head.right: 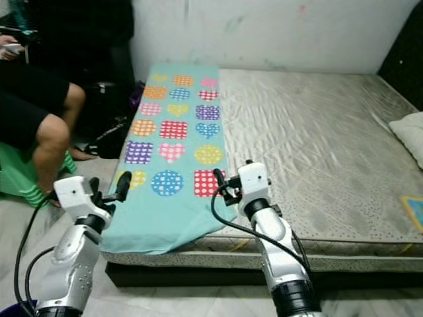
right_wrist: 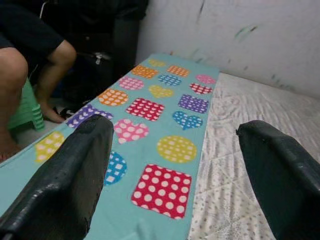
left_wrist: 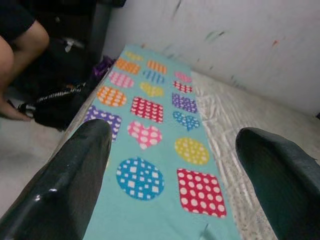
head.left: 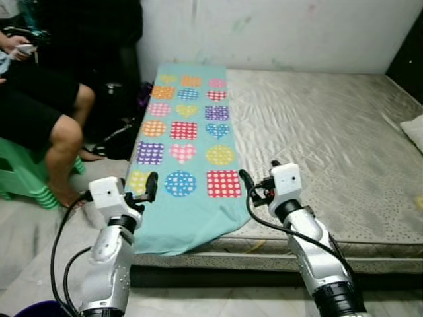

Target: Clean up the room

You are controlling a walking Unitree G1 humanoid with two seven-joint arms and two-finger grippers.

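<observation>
Nearest, the left gripper (head.left: 151,187) and right gripper (head.left: 247,183) hover with fingers spread wide, holding nothing, over the near end of a turquoise patterned sheet (head.left: 185,142). The sheet lies along the mattress's (head.left: 317,139) left edge, its long axis running toward the far wall (head.left: 277,30), near end drooping over the edge. A seated person (head.left: 39,112) is at far left.

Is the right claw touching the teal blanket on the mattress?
Apart. In the right wrist view, the right claw is open, and the teal blanket lies flat below and ahead of its fingers, unpinched and undisturbed, with neither tip resting on it.
</observation>
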